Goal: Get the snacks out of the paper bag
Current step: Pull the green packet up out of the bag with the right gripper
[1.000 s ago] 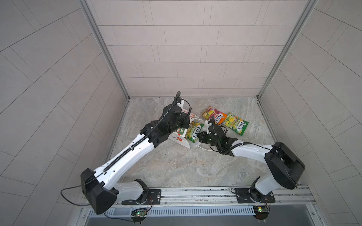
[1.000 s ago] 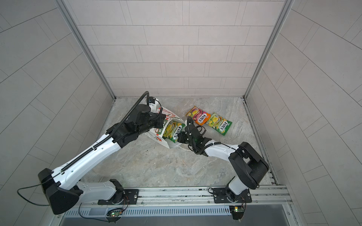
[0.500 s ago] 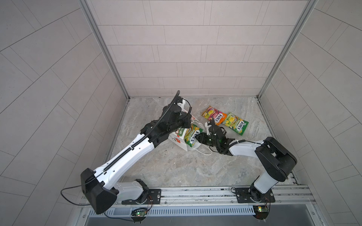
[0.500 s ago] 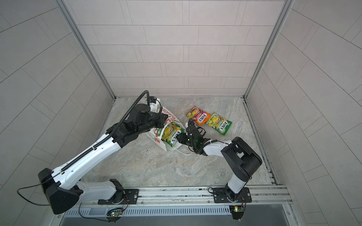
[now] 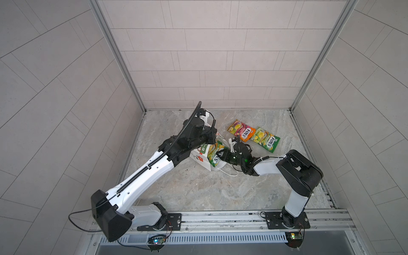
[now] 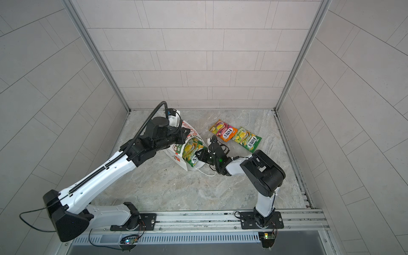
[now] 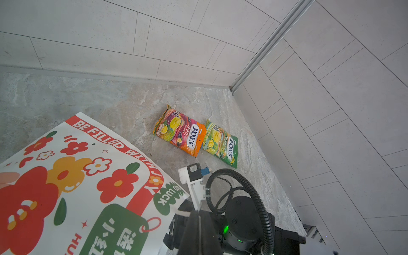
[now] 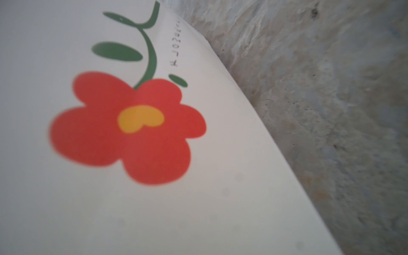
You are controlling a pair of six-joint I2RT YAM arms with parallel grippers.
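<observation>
The white paper bag (image 5: 199,157) (image 6: 176,154) lies tipped on the stone floor, mouth toward the right arm. My left gripper (image 5: 213,135) (image 7: 198,217) is shut on its raised upper edge. A green-yellow snack pouch (image 5: 214,152) (image 6: 191,151) sticks out of the mouth. My right gripper (image 5: 220,155) (image 6: 199,155) sits low at that pouch's lower end, jaws a little open. In the right wrist view its fingers are not seen, only the bag's side with the red flower (image 8: 132,123). An orange-pink pouch (image 5: 241,131) (image 7: 180,133) and a green one (image 5: 266,139) (image 7: 220,142) lie side by side on the floor behind.
The bag's white string handle (image 5: 225,173) trails on the floor under the right wrist. Tiled walls (image 5: 198,66) close the back and both sides. A metal rail (image 5: 220,218) with both arm bases runs along the front edge.
The right gripper has opened and slid left toward the pouch in the bag's mouth, its elbow folding upward. The left gripper has kept its hold and lifted the bag's edge slightly.
</observation>
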